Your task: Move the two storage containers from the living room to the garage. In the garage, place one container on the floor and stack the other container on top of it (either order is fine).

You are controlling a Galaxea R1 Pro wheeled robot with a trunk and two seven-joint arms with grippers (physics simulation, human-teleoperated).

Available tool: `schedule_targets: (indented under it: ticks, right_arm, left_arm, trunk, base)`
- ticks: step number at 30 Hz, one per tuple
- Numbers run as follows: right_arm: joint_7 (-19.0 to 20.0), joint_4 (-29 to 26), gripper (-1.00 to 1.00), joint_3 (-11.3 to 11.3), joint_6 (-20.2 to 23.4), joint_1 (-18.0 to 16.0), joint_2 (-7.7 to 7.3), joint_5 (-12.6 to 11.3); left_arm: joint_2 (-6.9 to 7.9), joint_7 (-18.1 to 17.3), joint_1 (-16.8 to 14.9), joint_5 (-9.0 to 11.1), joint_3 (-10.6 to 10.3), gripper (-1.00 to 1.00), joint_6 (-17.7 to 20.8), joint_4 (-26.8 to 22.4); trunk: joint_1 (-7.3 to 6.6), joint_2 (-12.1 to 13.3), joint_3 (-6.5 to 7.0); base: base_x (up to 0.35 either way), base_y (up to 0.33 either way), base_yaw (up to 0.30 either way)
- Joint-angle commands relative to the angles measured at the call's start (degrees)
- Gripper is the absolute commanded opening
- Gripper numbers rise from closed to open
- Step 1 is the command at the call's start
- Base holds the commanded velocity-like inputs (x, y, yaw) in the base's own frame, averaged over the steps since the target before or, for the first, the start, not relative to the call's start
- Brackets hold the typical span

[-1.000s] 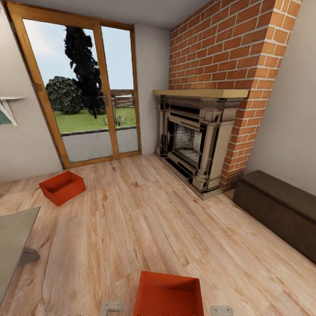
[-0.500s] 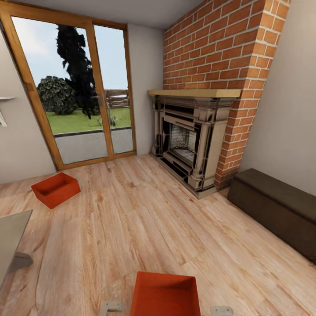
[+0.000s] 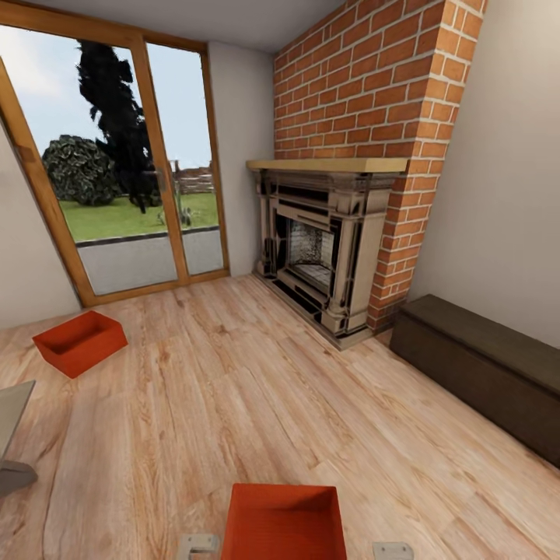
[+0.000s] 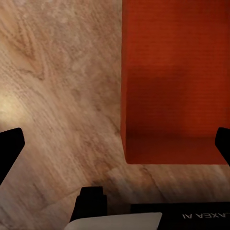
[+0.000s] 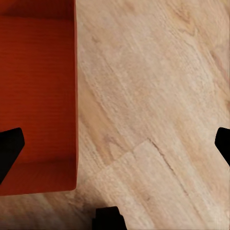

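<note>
One orange-red storage container (image 3: pixel 284 519) sits at the bottom middle of the head view, over the living room's wood-plank floor (image 3: pixel 233 389), between two grey arm parts (image 3: pixel 198 544). The frames do not settle whether it rests on the planks or is lifted. In the left wrist view my left gripper (image 4: pixel 115 148) is open, fingertips wide apart, with one side wall of this container (image 4: pixel 172 81) between them. My right gripper (image 5: pixel 115 146) is also open, the same container (image 5: pixel 38 96) beside it. The second container (image 3: pixel 79 342) lies on the planks far left, near the glass doors (image 3: pixel 117 171).
A red-brick fireplace (image 3: pixel 327 241) stands ahead at the right. A dark low bench (image 3: pixel 482 365) runs along the right wall. The corner of a grey table (image 3: pixel 12 412) juts in at the left edge. Open plank floor lies between these.
The whole head view has shifted left, so the camera has turned right. The near container keeps almost the same place at the bottom of the view.
</note>
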Motion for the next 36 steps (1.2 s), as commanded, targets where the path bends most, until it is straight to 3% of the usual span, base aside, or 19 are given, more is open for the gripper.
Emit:
schedule_targets:
  ticks: [1,31,36]
  right_arm:
    - [-0.3,0.0,1.0,0.5,0.0,0.0,-0.02,-0.5]
    - [-0.1,-0.1,1.0,0.5,-0.6,0.0,-0.03,-0.3]
    - [-0.3,-1.9,1.0,0.5,-0.4,0.0,-0.02,-0.3]
  left_arm:
    - [-0.03,0.1,0.0,-0.3,0.2,1.0,0.3,-0.1]
    - [-0.14,0.3,0.0,-0.3,0.2,1.0,0.4,-0.2]
    - [-0.42,0.6,0.0,-0.4,0.2,1.0,1.2,-4.2]
  trunk:
    - [0.22,-0.4,-0.24]
    - [6.81,-12.5,-5.63]
    - [7.91,-14.5,-6.52]
  base:
    - [0.0,0.0,-0.002]
    - [0.0,0.0,0.0]
    - [0.0,0.0,0.0]
